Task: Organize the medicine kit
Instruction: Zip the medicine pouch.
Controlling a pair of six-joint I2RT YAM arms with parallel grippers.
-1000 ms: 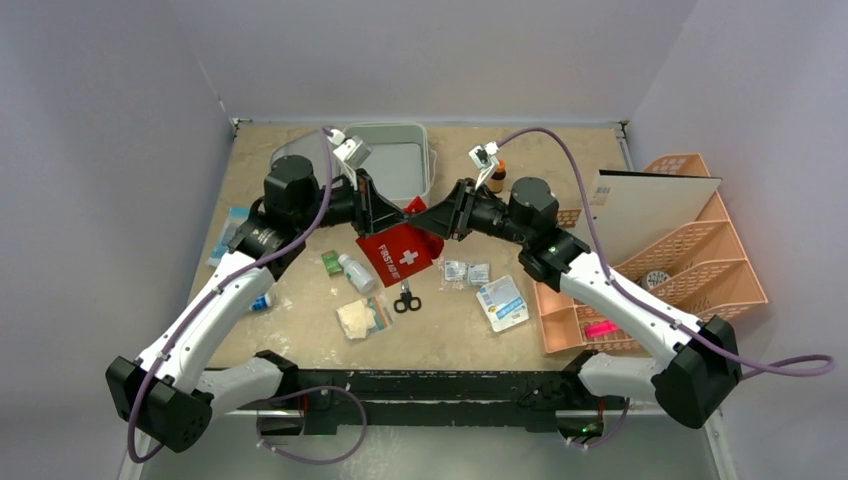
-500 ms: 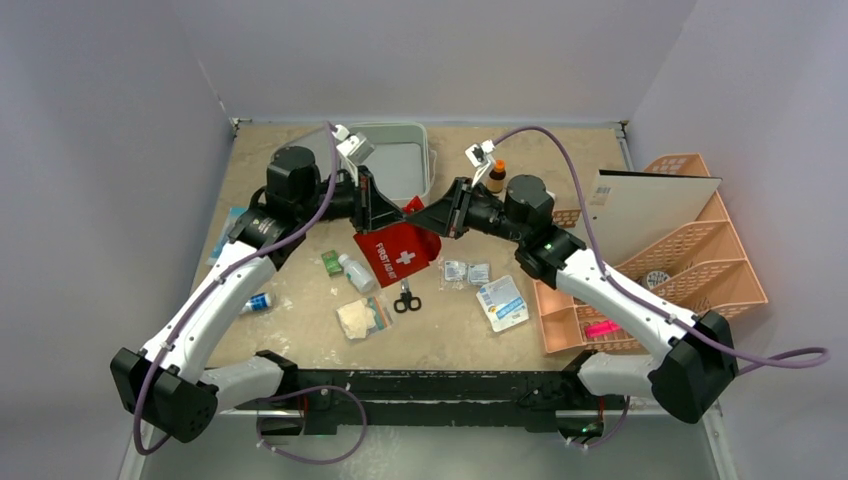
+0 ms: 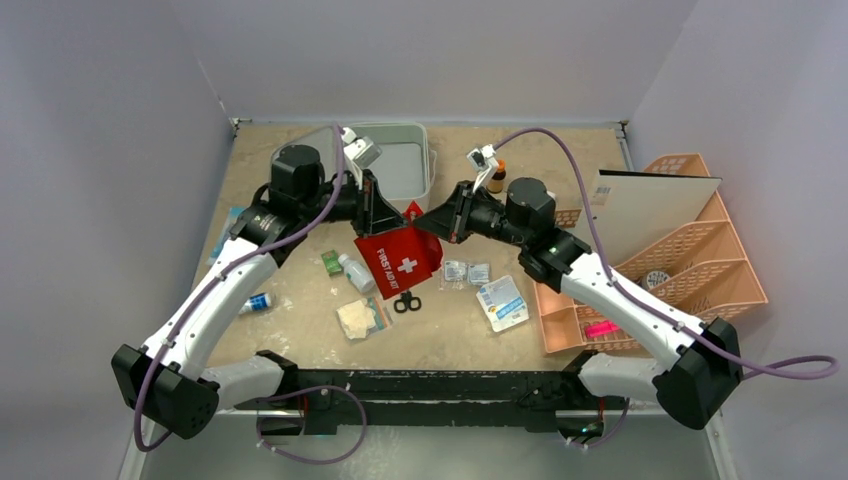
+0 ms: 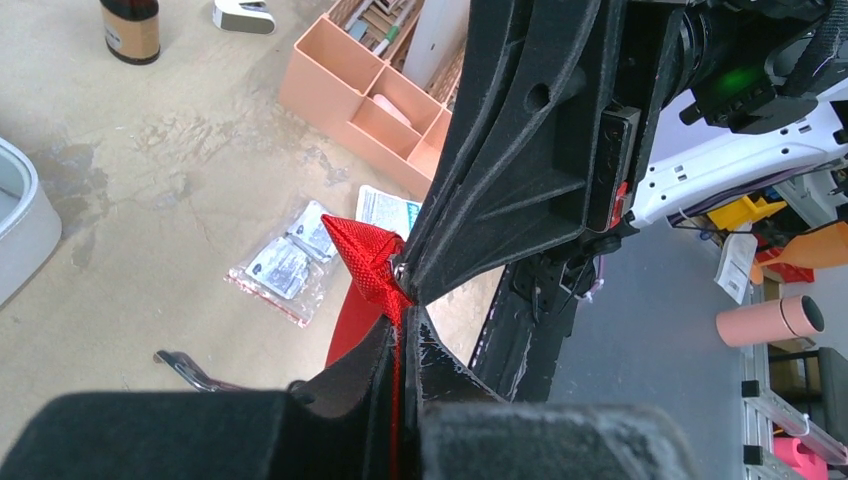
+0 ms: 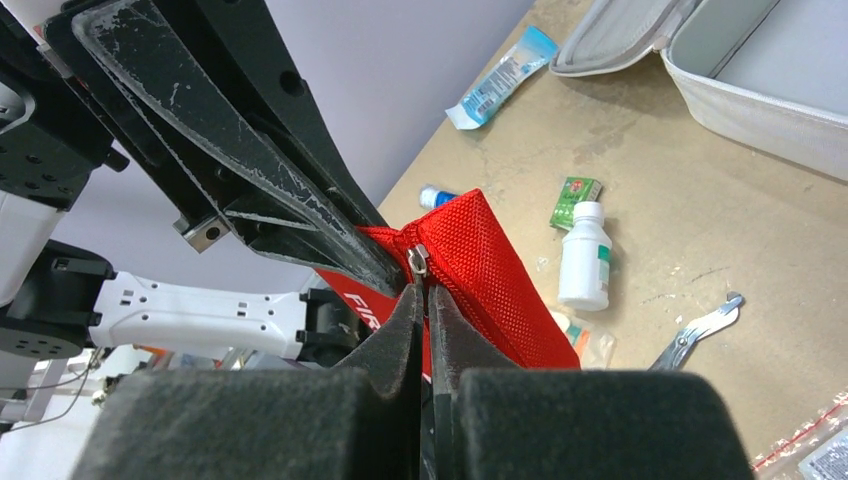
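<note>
Medicine kit [image 3: 405, 165], a white hinged plastic case, is set open at the far edge of the table [image 3: 560, 150] while a red fabric pouch [image 3: 400, 262] is pinched taut between the shut left gripper [image 3: 388, 230] and right gripper [image 3: 426, 222], seemingly for unzipping.

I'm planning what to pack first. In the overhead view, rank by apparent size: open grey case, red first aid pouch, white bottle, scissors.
1. open grey case.
2. red first aid pouch, held in the air, so nearer the camera.
3. white bottle.
4. scissors.
</note>
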